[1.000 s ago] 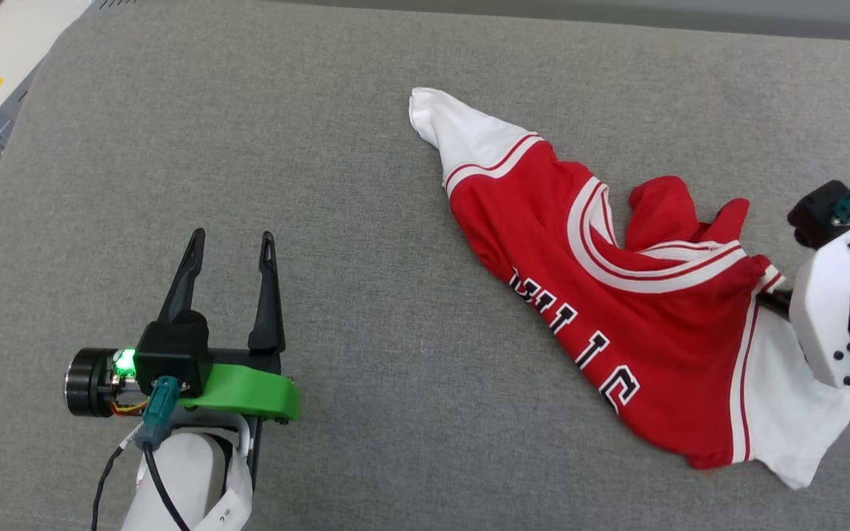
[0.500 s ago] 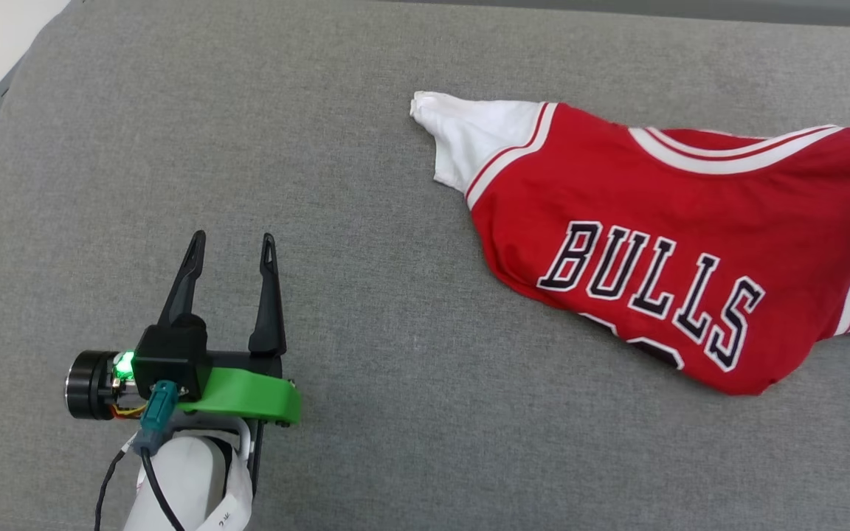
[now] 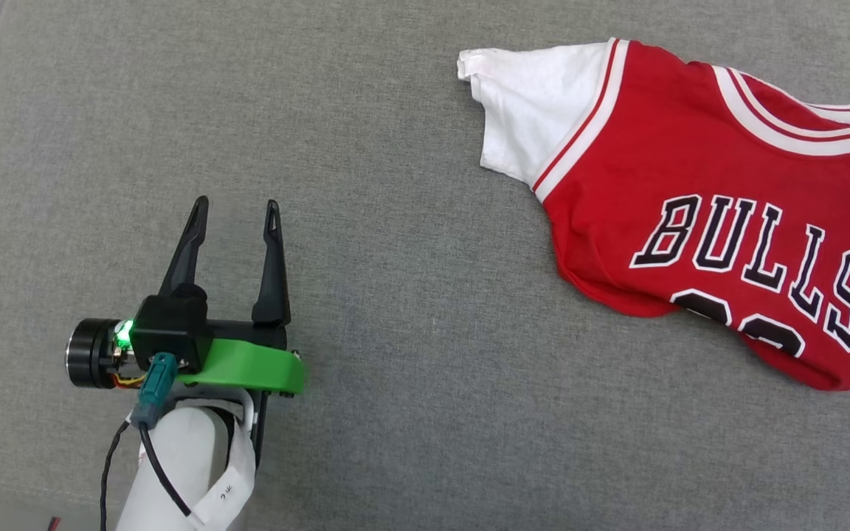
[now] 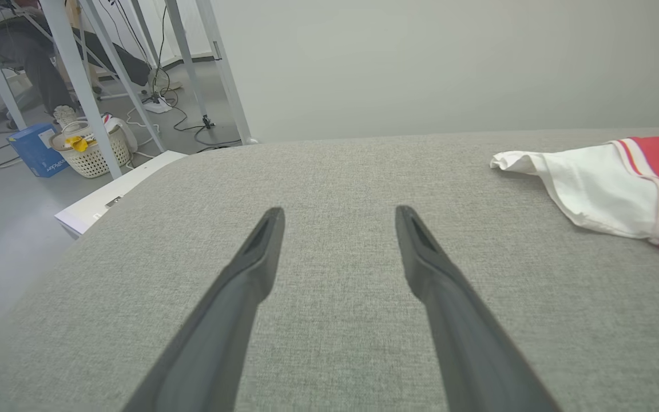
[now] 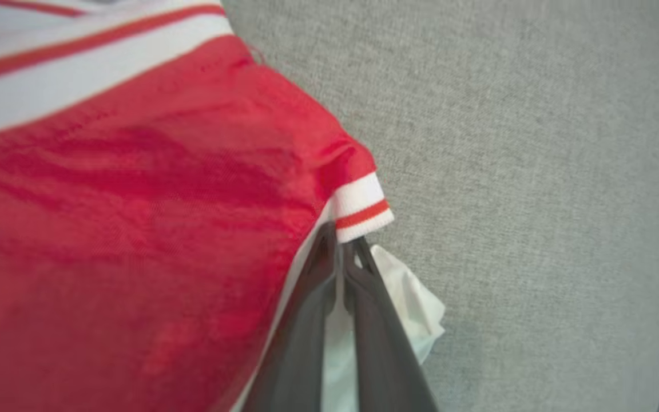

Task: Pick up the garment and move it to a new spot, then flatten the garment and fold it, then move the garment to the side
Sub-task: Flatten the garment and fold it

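The garment (image 3: 690, 177), a red jersey with white sleeves and black "BULLS" lettering, lies stretched across the right part of the grey cushion (image 3: 410, 295) and runs off the head view's right edge. Its white sleeve (image 4: 587, 183) shows at the right in the left wrist view. My right gripper (image 5: 344, 243) is shut on the garment (image 5: 135, 200) at the striped trim where the red body meets the white sleeve. My left gripper (image 3: 235, 212) stands open at the lower left, well apart from the garment, with nothing between its fingers.
The grey cushion's far edge meets a pale wall (image 4: 421, 63). Beyond its left edge are table legs (image 4: 72, 74), a white basket (image 4: 92, 151), a blue box (image 4: 35, 150) and cables on the floor.
The garment has been pulled out from a crumpled heap so the "BULLS" front faces up, and it now lies further right and up. The view has shifted. My left gripper stays open.
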You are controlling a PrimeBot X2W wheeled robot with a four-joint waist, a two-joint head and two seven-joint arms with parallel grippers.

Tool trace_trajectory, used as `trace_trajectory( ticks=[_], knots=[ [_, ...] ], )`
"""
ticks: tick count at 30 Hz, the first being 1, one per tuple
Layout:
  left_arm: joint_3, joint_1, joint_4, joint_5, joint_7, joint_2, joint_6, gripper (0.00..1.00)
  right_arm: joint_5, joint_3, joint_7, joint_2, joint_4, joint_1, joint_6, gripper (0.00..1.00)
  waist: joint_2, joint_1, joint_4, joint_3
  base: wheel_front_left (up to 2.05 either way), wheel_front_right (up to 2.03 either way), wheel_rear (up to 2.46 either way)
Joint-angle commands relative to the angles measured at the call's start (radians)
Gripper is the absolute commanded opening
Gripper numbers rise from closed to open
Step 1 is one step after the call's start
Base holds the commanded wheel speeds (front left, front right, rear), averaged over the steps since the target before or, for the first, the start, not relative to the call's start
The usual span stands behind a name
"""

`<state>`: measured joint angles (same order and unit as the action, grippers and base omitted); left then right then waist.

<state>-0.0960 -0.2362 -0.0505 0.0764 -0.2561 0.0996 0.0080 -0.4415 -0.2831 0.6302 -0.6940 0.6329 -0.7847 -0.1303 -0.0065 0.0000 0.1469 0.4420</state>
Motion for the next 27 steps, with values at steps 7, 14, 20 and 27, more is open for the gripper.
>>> trace_trajectory(
  ticks=[7,14,20,27],
  knots=[
    [0.011,-0.019,-0.008,-0.023,-0.006,0.022,-0.027,1.00,0.020,0.005,-0.306,0.008,-0.049,0.022,0.000,1.00,0.0065,0.0000,-0.038,-0.092,0.00,0.00,0.00],
    [-0.004,-0.093,-0.038,-0.012,-0.004,0.090,-0.095,1.00,0.066,0.079,-0.547,0.064,-0.206,0.102,0.000,1.00,0.0065,0.0000,-0.087,-0.148,0.00,0.00,0.00],
    [-0.088,-0.272,-0.076,0.076,0.115,0.169,-0.135,1.00,0.135,0.165,-0.628,0.173,-0.405,0.223,0.000,1.00,0.0065,0.0000,-0.119,-0.169,0.00,0.00,0.00],
    [-0.366,-0.512,-0.091,0.354,0.383,0.292,-0.138,1.00,0.187,0.221,-0.623,0.279,-0.631,0.378,0.000,1.00,0.0065,0.0000,-0.153,-0.170,0.00,0.00,0.00]
  ],
)
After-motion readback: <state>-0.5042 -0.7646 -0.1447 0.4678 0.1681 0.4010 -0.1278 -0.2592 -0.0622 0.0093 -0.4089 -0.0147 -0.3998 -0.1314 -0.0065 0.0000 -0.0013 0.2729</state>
